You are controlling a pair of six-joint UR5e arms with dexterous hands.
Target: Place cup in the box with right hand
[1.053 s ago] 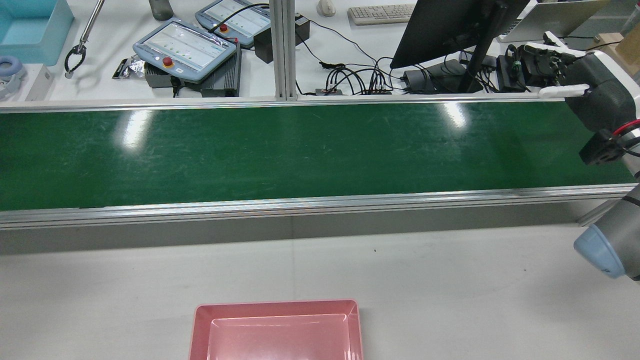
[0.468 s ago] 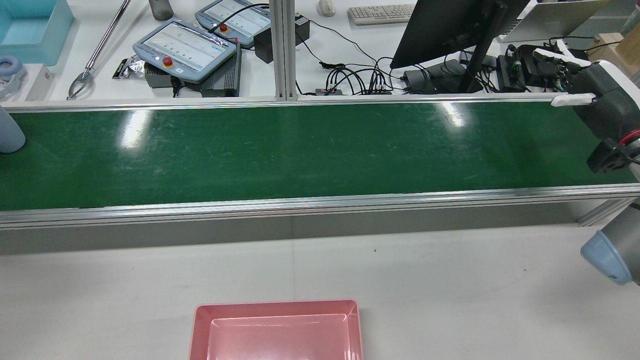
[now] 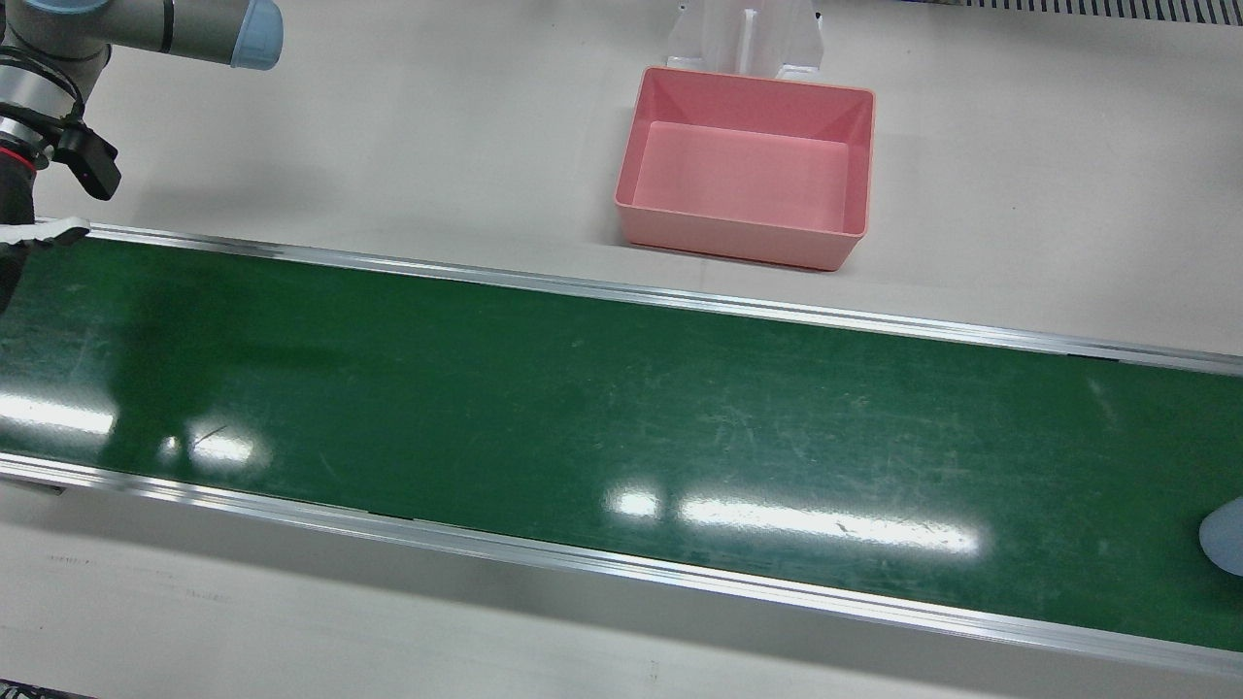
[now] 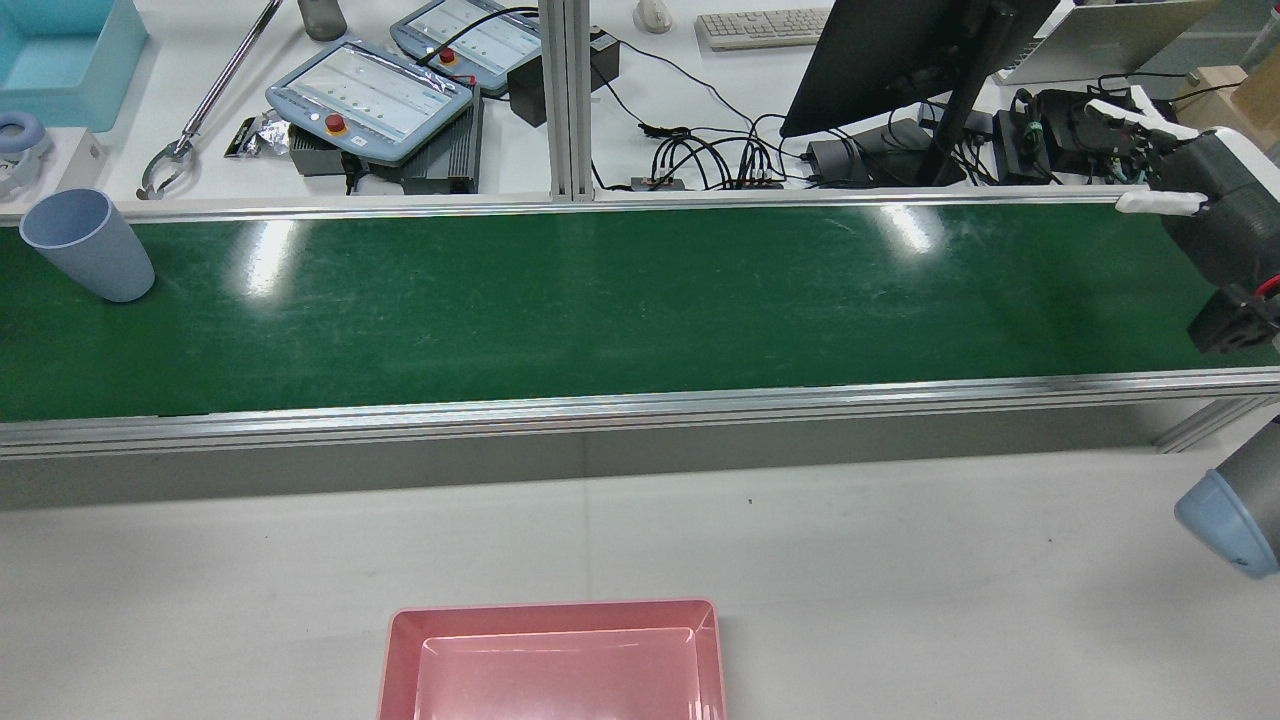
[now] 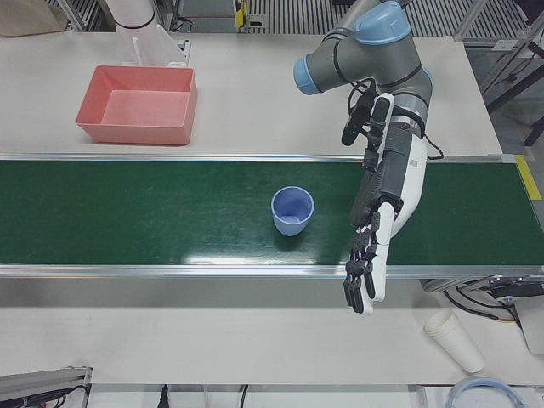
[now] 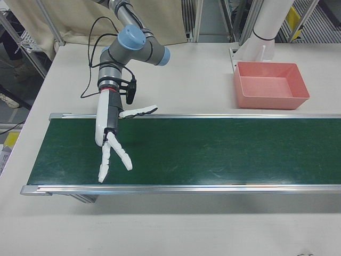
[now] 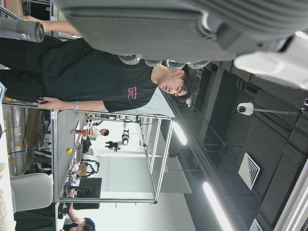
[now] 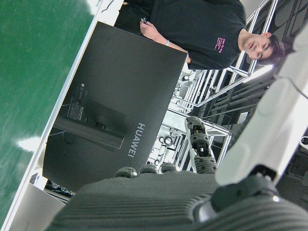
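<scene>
A pale blue cup (image 4: pixel 88 245) stands upright at the left end of the green conveyor belt (image 4: pixel 640 300); it also shows in the left-front view (image 5: pixel 292 210) and at the edge of the front view (image 3: pixel 1226 536). The pink box (image 4: pixel 555 608) stands empty on the grey table in front of the belt, as the front view (image 3: pixel 738 243) also shows. My right hand (image 6: pixel 109 138) is open, fingers spread, over the far right end of the belt (image 4: pixel 1200 215), far from the cup. My left hand (image 5: pixel 382 221) is open, fingers straight, beside the cup and not touching it.
Behind the belt lie teach pendants (image 4: pixel 370 95), a monitor (image 4: pixel 900 60), cables and a grabber tool (image 4: pixel 190 120). A white paper cup (image 5: pixel 455 340) lies on the table on the operators' side. A person shows in both hand views.
The blue cup has come into the rear view at the belt's left end and moved right. My right hand has drifted a little right. The grabber tool on the back desk has shifted.
</scene>
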